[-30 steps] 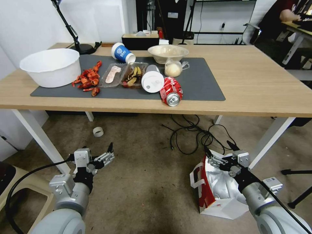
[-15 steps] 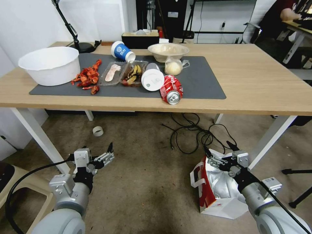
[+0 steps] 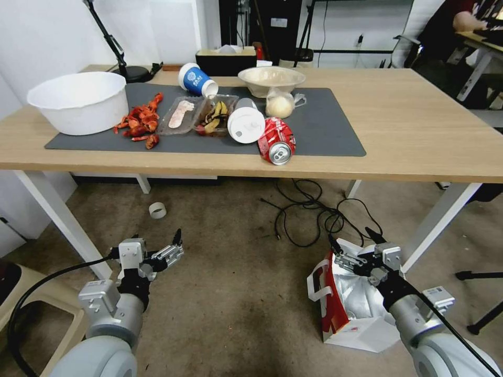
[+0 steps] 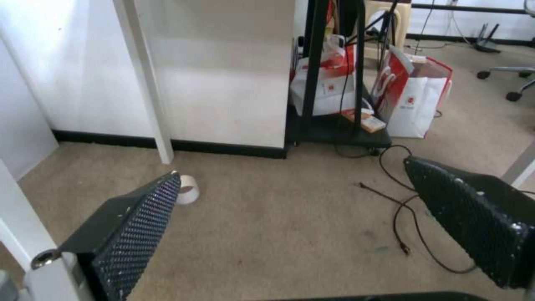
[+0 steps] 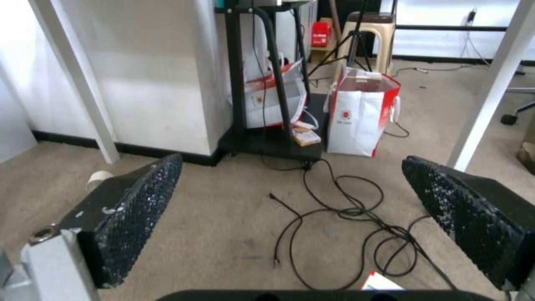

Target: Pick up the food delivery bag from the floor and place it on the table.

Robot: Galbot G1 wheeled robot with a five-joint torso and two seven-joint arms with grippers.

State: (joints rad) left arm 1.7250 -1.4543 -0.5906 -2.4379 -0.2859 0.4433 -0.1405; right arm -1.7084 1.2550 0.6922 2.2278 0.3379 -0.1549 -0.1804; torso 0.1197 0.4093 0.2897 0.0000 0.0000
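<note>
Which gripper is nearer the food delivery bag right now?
Right. The right gripper hovers open over the food delivery bag; the left gripper, also open, hangs over bare floor.

White walls with a black baseboard, a beige plastic stool, black cables.

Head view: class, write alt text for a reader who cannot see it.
The right pincer, open, hovers over a white paper food delivery bag with red sides standing on the stained brownish carpet floor. The left pincer hangs open. Behind, a light-wood table holds food litter.
</note>
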